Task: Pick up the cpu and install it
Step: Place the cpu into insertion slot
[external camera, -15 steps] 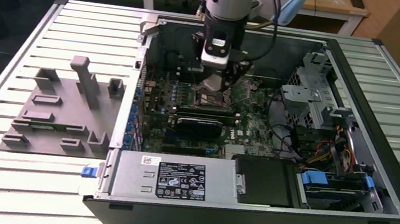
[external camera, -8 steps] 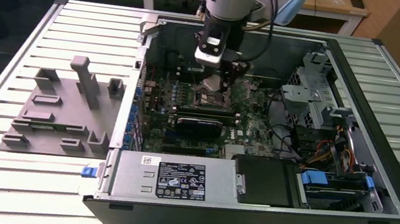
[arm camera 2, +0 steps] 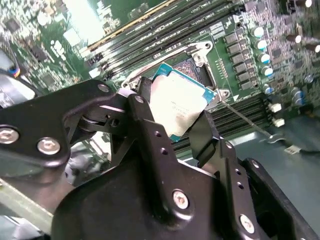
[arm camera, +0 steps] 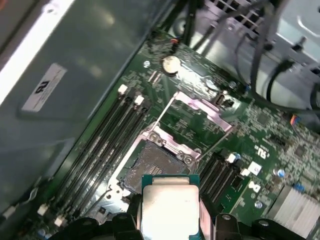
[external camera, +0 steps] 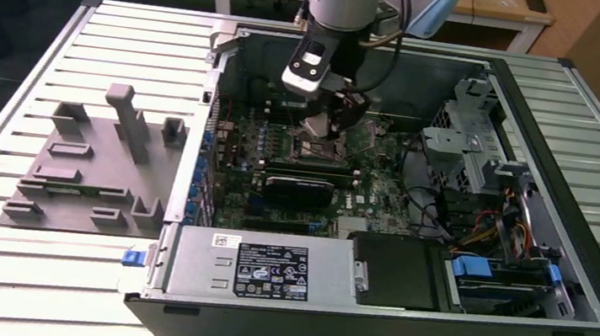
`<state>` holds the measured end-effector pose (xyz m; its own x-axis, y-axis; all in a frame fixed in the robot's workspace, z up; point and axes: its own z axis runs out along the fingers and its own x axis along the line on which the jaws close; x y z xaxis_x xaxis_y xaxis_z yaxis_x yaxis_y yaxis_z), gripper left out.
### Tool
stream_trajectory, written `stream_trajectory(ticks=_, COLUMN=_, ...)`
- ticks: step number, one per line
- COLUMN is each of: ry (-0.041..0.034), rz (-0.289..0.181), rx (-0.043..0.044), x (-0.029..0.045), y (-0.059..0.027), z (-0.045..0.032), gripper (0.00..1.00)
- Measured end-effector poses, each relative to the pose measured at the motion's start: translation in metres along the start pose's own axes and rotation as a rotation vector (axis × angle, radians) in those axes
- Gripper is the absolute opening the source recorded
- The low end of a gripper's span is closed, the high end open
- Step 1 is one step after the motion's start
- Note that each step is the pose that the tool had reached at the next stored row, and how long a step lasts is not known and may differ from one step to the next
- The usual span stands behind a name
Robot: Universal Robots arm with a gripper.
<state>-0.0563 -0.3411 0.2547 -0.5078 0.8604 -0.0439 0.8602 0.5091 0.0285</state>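
Observation:
Inside the open computer case (external camera: 536,85), my gripper (external camera: 325,127) hangs over the motherboard (external camera: 280,144). It is shut on the cpu (arm camera 2: 177,105), a small square chip with a silvery top and a thin teal rim. Both wrist views show the black fingers (arm camera 2: 145,107) pressing on two opposite edges of the cpu (arm camera: 170,206). The chip sits tilted just above the open socket (arm camera: 152,161), apart from it. The socket's metal frame (arm camera: 200,106) is swung up and its thin lever (arm camera 2: 250,122) lies off to one side.
Black memory slots (arm camera: 107,145) run alongside the socket. A grey tray (external camera: 85,169) with moulded holders lies on the slatted table at the exterior view's left. In the case are a black card (external camera: 297,189), a power supply (external camera: 254,269) at the front, and a drive cage (external camera: 471,154) with cables.

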Motion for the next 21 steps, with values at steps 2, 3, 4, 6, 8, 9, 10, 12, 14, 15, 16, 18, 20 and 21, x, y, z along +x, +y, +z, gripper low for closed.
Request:
stream_trajectory(ticks=2, ry=-0.0011, rz=0.036, rx=0.0016, x=0.0000, y=0.0000, z=0.0001, gripper=0.54)
stream_trajectory(ticks=3, ry=-0.0016, rz=0.054, rx=0.0025, x=0.0000, y=0.0000, z=0.0002, gripper=0.54)
stream_trajectory(ticks=4, ry=-0.0021, rz=0.073, rx=0.0033, x=0.0000, y=0.0000, z=0.0003, gripper=0.54)
stream_trajectory(ticks=6, ry=-0.0031, rz=0.109, rx=0.0048, x=0.0000, y=0.0000, z=0.0006, gripper=0.54)
stream_trajectory(ticks=8, ry=-0.0042, rz=0.145, rx=0.0064, x=0.0000, y=0.0000, z=0.0008, gripper=0.54)
stream_trajectory(ticks=9, ry=-0.0047, rz=0.163, rx=0.0071, x=0.0000, y=0.0000, z=0.0009, gripper=0.54)
stream_trajectory(ticks=10, ry=-0.0052, rz=0.182, rx=0.0080, x=0.0001, y=0.0000, z=0.0010, gripper=0.54)
stream_trajectory(ticks=12, ry=-0.0063, rz=0.218, rx=0.0096, x=0.0001, y=-0.0001, z=0.0012, gripper=0.54)
stream_trajectory(ticks=14, ry=-0.0072, rz=0.254, rx=0.0111, x=0.0001, y=-0.0001, z=0.0014, gripper=0.54)
stream_trajectory(ticks=15, ry=-0.0078, rz=0.272, rx=0.0120, x=0.0001, y=-0.0001, z=0.0015, gripper=0.54)
stream_trajectory(ticks=16, ry=-0.0083, rz=0.290, rx=0.0128, x=0.0001, y=-0.0001, z=0.0016, gripper=0.54)
stream_trajectory(ticks=18, ry=-0.0093, rz=0.327, rx=0.0144, x=0.0001, y=-0.0001, z=0.0018, gripper=0.54)
stream_trajectory(ticks=20, ry=-0.0103, rz=0.363, rx=0.0158, x=0.0001, y=-0.0001, z=0.0023, gripper=0.54)
stream_trajectory(ticks=21, ry=-0.0108, rz=0.381, rx=0.0166, x=0.0001, y=-0.0001, z=0.0026, gripper=0.54)
